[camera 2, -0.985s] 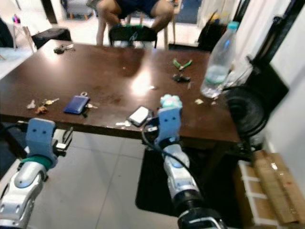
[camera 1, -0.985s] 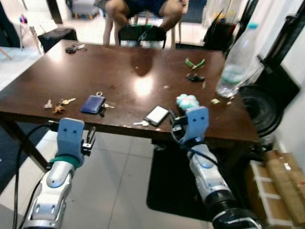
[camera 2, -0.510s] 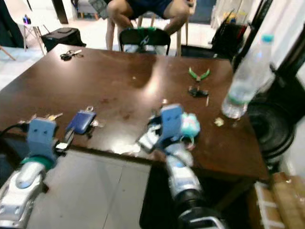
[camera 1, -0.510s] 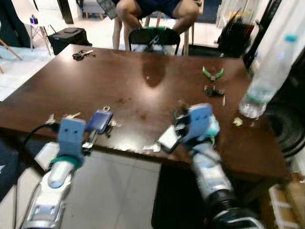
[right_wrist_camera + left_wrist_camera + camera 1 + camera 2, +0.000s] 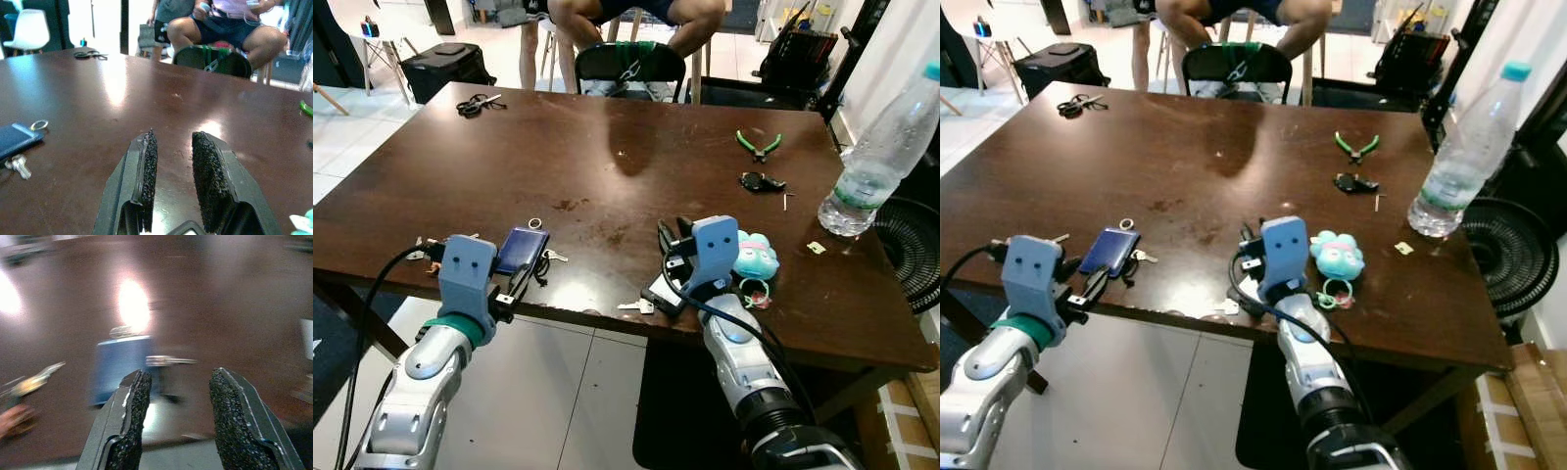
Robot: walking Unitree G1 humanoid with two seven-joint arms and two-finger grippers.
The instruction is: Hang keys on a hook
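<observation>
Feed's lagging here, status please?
Left gripper open, at table edge facing blue key pouch. Right gripper open, empty over table. No hook seen.

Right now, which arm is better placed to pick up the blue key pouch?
Probably the left. Its pincer is open right at the blue key pouch, while the right pincer sits farther along the table.

I count one dark wooden table, one blue key pouch, one plastic water bottle, one green pliers, one scissors, one turquoise plush keychain, several loose keys, one seated person.
</observation>
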